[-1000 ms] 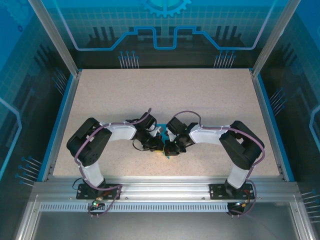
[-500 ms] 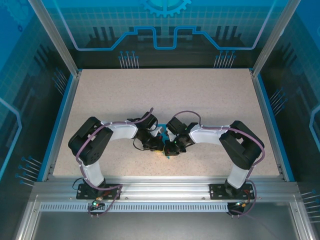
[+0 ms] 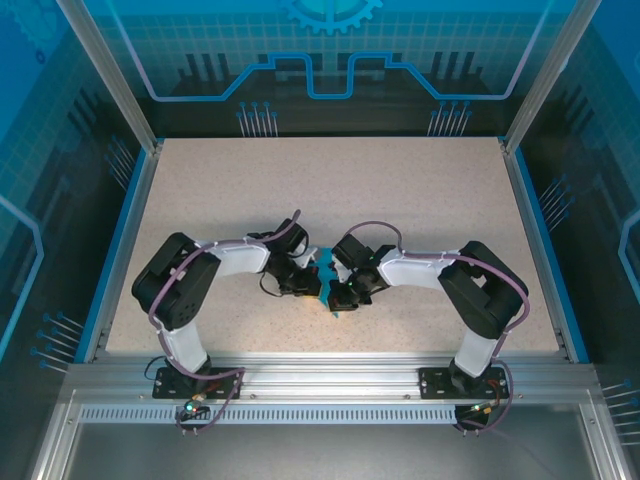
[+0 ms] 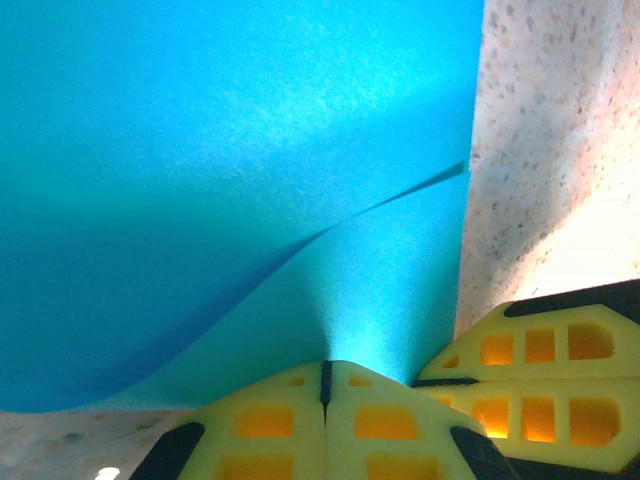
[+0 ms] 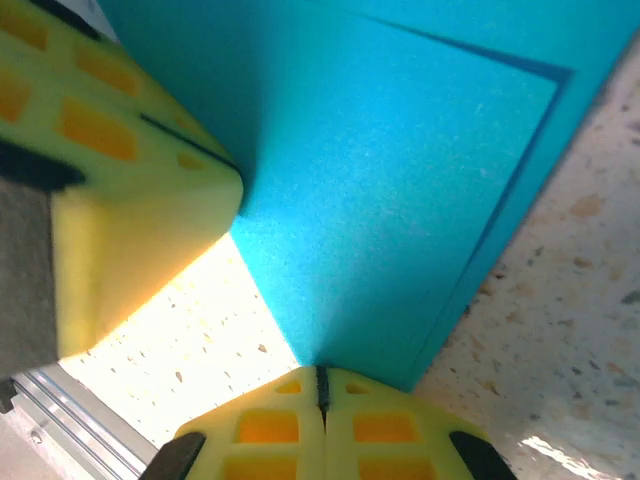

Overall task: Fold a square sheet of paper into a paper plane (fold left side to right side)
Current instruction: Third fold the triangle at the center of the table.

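Since a second ago your left gripper has pulled back a little, baring more of the paper between both grippers, near the middle of the speckled table. It pinches a thin, matte, curling layer; the right gripper pinches a crisp layered corner, probably anchoring it while you crease.

Top external camera: above and behind the arm bases, looking steeply down on the whole table, far from the folded teal paper. Wrist cameras: hard against that paper, sighting along the left gripper and the right gripper. Each also takes in the opposite gripper beside the paper.
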